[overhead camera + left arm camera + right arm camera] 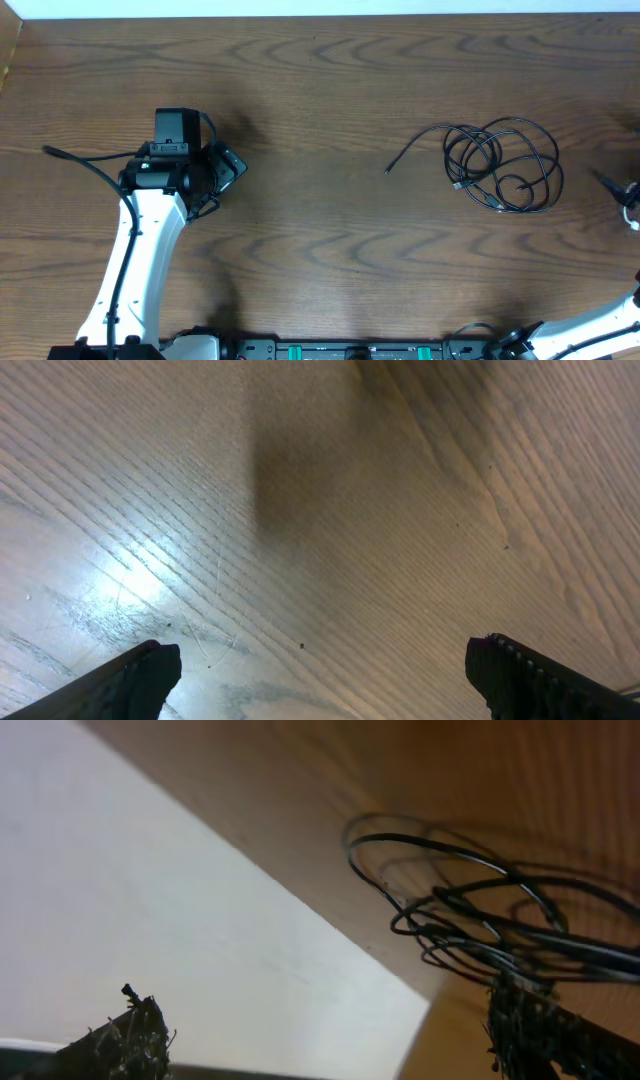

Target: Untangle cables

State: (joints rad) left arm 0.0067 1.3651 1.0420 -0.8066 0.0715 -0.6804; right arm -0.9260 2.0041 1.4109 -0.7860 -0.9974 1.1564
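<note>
cables (pixel 503 165): right-centre of the overhead frame, lying on the table (pixel 320 70); thin black cords in one pile of overlapping round loops
loose end (pixel 392 168): trails out of the pile to the left, small plug at the tip
cable count: cannot tell, the loops cross each other
right gripper (pixel 330 1020): jaws spread wide, nothing between them; dark fingertips (pixel 530 1020) with rough, fuzzy edges; the lower-right one overlaps the cables in the right wrist frame, contact cannot be told
left gripper (pixel 325 665): jaws spread wide, empty, over bare wood; left of centre in the overhead frame, well apart from the cables
table: brown wood grain, fine ridged texture, glare patch at left of the left wrist frame
white surface (pixel 150 870): flat, plain, beyond the table edge, upper left of the right wrist frame
</note>
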